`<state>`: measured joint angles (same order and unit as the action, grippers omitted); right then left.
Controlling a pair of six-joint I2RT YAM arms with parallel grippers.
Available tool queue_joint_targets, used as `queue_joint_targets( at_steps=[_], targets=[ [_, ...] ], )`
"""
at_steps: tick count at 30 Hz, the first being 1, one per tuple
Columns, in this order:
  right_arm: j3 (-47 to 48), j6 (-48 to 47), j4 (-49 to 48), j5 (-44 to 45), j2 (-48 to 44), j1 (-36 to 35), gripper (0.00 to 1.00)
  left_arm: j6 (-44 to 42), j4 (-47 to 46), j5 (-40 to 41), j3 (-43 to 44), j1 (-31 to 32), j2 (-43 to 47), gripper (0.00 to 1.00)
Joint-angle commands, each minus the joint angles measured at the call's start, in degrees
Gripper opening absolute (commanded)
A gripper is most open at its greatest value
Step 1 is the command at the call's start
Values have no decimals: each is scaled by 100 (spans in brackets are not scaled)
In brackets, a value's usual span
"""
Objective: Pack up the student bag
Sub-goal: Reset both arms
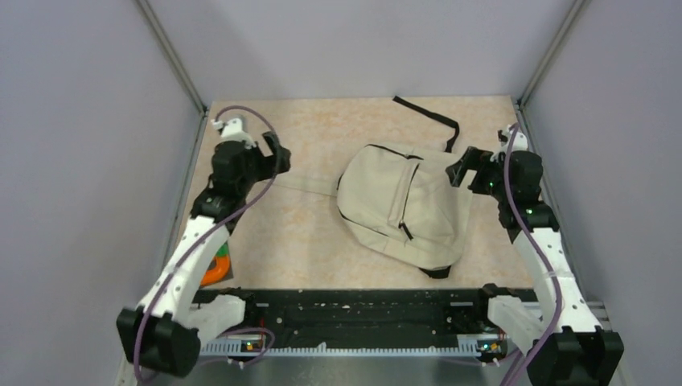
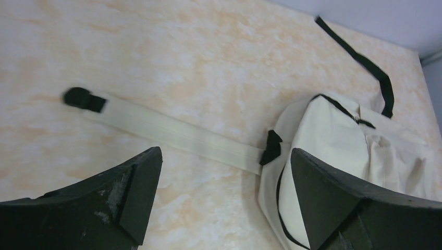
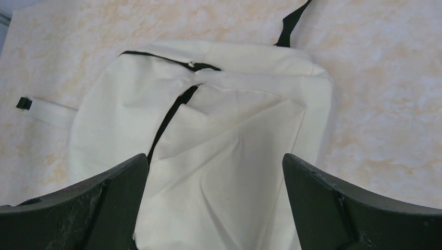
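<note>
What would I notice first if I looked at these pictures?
The big cream student bag lies flat in the middle of the table. On either side of it wait the left gripper and the right gripper, both open and empty. One long beige strap stretches out toward the left side, and a black strap curls toward the far wall.

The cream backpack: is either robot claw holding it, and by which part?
Nothing is held. The left gripper is open near the strap, the right gripper open by the backpack, which lies on the table.
</note>
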<state>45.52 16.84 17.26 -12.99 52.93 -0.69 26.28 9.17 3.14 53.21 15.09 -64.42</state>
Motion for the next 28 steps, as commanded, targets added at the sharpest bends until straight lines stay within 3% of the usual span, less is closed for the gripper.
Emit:
queue_joint_targets(
  at_steps=[1, 5, 12, 28],
  targets=[
    [355, -255, -250, 845, -511, 47, 98, -667, 1760, 466, 542, -618, 1260, 98],
    [39, -506, -750, 1496, -1324, 47, 98, -1142, 2650, 840, 928, -714, 1749, 98],
    [-747, -548, -1285, 1974, -2463, 45, 99, -1218, 1984, 1296, -285, -710, 3039, 98],
    [-609, -514, -1094, 2107, -2254, 43, 99, -1303, 1895, 1319, -444, -714, 3076, 98]
  ],
)
